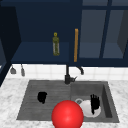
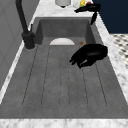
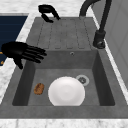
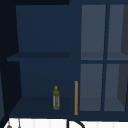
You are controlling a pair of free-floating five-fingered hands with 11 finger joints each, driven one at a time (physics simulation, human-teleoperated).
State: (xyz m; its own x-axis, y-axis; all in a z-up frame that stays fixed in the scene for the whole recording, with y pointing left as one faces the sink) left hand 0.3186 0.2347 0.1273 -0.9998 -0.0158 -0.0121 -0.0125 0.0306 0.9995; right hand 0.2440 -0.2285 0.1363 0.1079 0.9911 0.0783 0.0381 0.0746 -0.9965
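Here the right side view gives what the front view hides: a small brown sponge-like lump (image 3: pixel 39 88) on the basin floor, beside the white plate (image 3: pixel 66 91), with the drain (image 3: pixel 82 80) just behind the plate's rim. In the front view a red ball (image 1: pixel 67 114) stands before the sink (image 1: pixel 32 110) and covers part of the plate (image 1: pixel 86 108); neither side view has this ball in frame. The right hand (image 1: pixel 94 103) hovers over the plate in the front view, fingers straight and spread, grasping nothing; the right side view shows it (image 3: pixel 22 53) above the basin's outer edge, fingers stretched toward the faucet (image 3: pixel 100 37) side. The left hand (image 1: pixel 42 97) hangs over the ribbed drainboard, fingers curled loosely inward around nothing; the left side view shows it (image 2: pixel 88 55) well above the ridges, not touching them. That view also shows, on the far marble worktop (image 2: pixel 45 7), a white vessel (image 2: pixel 63 2) and something yellow (image 2: pixel 82 3), both too cut off to identify. The upper view shows the open wall cabinet: a green bottle (image 4: pixel 56 98) stands alone on the lowest shelf (image 4: pixel 35 105), near an orange door handle (image 4: pixel 76 97). Any label on the bottle is unreadable.
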